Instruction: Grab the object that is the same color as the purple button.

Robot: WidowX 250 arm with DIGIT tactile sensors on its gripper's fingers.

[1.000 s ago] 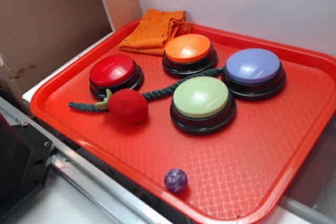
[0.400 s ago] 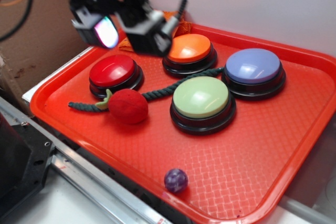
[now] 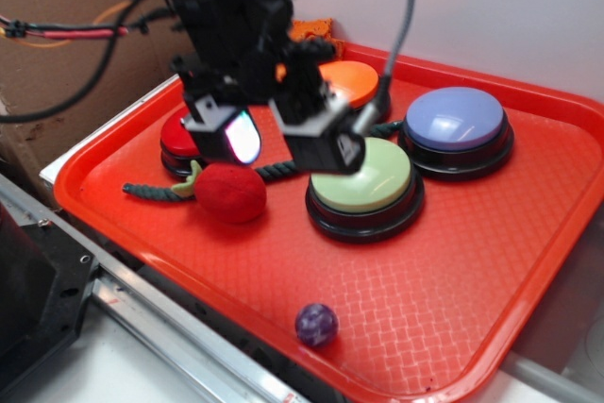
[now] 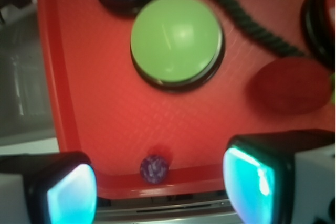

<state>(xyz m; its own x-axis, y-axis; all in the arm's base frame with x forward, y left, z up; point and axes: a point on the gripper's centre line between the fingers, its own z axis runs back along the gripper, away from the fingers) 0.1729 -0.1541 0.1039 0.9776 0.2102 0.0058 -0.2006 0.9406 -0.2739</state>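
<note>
Marbled purple ball (image 3: 316, 324); lavender button (image 3: 456, 118); seemingly glowing-cyan pads (image 4: 71, 196).

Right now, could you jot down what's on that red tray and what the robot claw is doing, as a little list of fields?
tray: red tray, holds everything below
purple button: far right
green button: middle
orange button: back, partly hidden by arm
red button: left, mostly hidden
red ball: fuzzy, on a green rope
purple ball: small, alone near front rim
gripper: open, above the buttons, holding nothing
target: purple ball, untouched
</note>
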